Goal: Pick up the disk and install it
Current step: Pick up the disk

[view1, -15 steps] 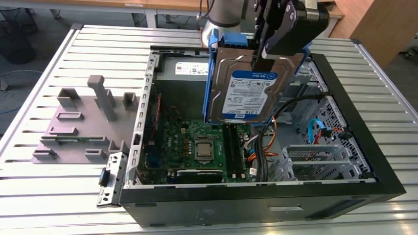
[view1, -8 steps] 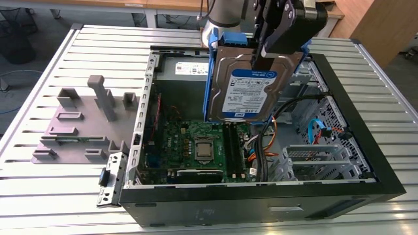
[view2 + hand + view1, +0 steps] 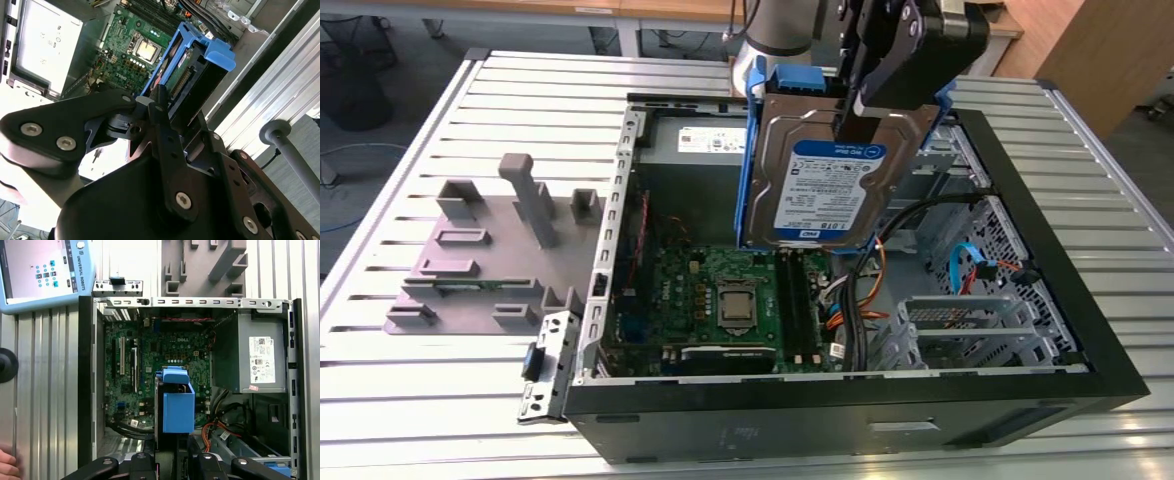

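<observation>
Disk (image 3: 834, 190) hangs upright in its blue carrier, clamped by the gripper (image 3: 865, 118), above the middle of the open computer case (image 3: 827, 400). Pick-up is complete. Installation remains: the disk is not yet seated in any bay.

Exterior view: high, oblique, middle distance, over the open computer case (image 3: 854, 405). First wrist view looks straight down; second wrist view is tilted, close along the disk (image 3: 186, 76). All share the motherboard (image 3: 720, 290).
</observation>
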